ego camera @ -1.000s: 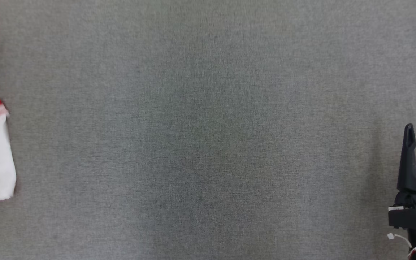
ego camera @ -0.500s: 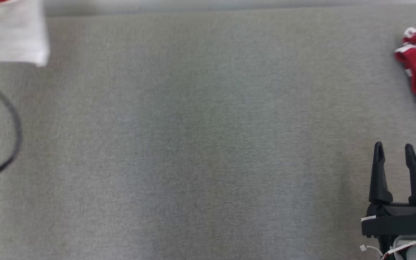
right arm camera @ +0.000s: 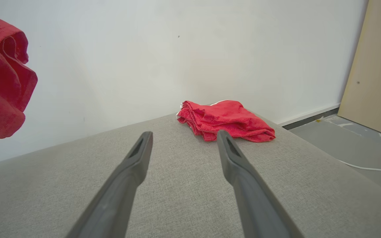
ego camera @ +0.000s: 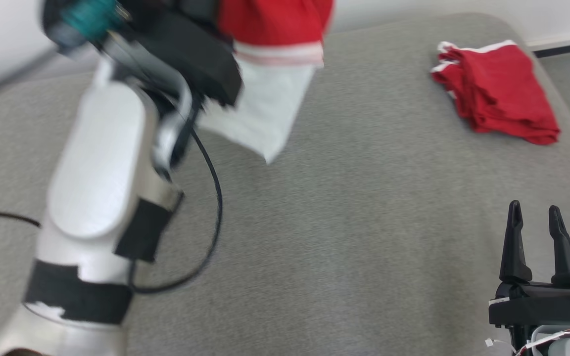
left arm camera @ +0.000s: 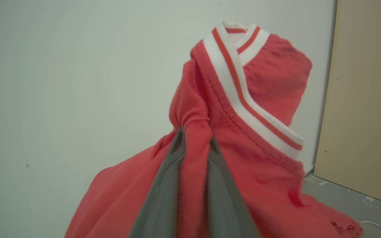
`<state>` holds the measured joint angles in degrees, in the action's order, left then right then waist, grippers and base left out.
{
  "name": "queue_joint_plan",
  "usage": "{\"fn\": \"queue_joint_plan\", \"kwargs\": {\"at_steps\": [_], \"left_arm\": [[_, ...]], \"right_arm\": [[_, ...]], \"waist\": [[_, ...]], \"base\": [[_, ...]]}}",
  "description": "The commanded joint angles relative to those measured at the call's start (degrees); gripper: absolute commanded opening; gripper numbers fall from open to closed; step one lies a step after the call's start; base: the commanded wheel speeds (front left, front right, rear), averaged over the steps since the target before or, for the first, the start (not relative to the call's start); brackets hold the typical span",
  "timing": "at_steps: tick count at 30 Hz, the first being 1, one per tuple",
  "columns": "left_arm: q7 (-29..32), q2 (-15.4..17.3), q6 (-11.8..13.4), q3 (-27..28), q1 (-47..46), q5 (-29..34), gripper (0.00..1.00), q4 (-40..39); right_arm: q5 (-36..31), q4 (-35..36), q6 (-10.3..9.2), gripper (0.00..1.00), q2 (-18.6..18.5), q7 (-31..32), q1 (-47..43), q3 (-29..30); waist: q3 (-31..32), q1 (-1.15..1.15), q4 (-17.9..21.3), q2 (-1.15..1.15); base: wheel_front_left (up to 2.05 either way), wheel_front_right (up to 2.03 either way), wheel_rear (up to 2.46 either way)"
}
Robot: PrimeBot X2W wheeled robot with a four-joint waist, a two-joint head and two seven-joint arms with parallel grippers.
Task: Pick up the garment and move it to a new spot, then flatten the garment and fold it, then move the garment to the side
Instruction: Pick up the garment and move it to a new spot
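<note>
Your left hand (left arm camera: pixel 195 137) is clamped on the red-and-white garment (ego camera: pixel 270 74): in the left wrist view both fingers (left arm camera: pixel 164 185) pinch a bunched fold of red cloth between them, and a white band with a red stripe runs across the fabric just above the grip. In the head view that garment hangs in the air at the top, clear of the grey padded surface (ego camera: pixel 364 222), with its red part uppermost and a white panel drooping below. The pale left forearm (ego camera: pixel 102 168) rises blurred from the lower left, with a black cable (ego camera: pixel 215 198) looping beside it. From the right wrist view you see a red edge of the held garment at the far left, against the white wall (right arm camera: pixel 144 49). Your right hand (ego camera: pixel 535 210) sits at the lower right, its two fingers spread apart with nothing between them, hovering low over the surface. Well ahead of it, near the surface's far right corner, lies a second red garment (ego camera: pixel 498 94), folded into a compact bundle with white trim at its edge. Beyond that corner are grey floor (right arm camera: pixel 342 142) and a beige panel (right arm camera: pixel 375 66).
</note>
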<state>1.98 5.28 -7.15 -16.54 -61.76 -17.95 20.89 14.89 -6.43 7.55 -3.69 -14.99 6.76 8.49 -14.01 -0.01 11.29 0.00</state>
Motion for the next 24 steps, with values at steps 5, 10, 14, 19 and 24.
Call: {"fn": "queue_joint_plan", "kwargs": {"at_steps": [5,10,14,19,24], "left_arm": [[-2.9,-1.7,0.0,-4.1,8.9,-2.6,0.0,1.8],[-7.3,-2.0,1.6,-7.3,18.9,-3.2,0.0,5.9],[-11.5,-2.1,2.9,-8.8,25.7,-2.7,0.0,9.4],[-14.5,-2.1,2.3,-10.8,29.3,-2.1,1.0,13.3],[-17.0,-2.0,2.5,-10.4,28.8,-1.6,1.0,10.9]], "right_arm": [[0.4,0.1,-0.14,1.0,0.5,-0.3,-1.0,-0.1],[0.3,-0.3,-0.14,1.0,0.7,-0.3,-1.1,-0.5],[0.3,-0.6,-0.14,1.0,0.7,-0.3,0.0,-1.8],[0.1,-0.7,-0.14,1.0,0.7,-0.3,0.7,-3.0],[-0.6,-0.6,-0.14,1.0,0.2,-0.2,-0.7,-3.4]], "waist": [[1.6,0.01,4.9,0.0],[1.8,0.01,5.1,0.0],[1.6,0.01,5.1,0.0],[1.9,0.01,3.8,0.0],[4.5,0.01,-0.2,0.0]], "base": [[0.0,0.0,0.0],[0.0,0.0,0.0],[0.0,0.0,0.0],[0.0,0.0,0.0],[0.0,0.0,0.0]]}}
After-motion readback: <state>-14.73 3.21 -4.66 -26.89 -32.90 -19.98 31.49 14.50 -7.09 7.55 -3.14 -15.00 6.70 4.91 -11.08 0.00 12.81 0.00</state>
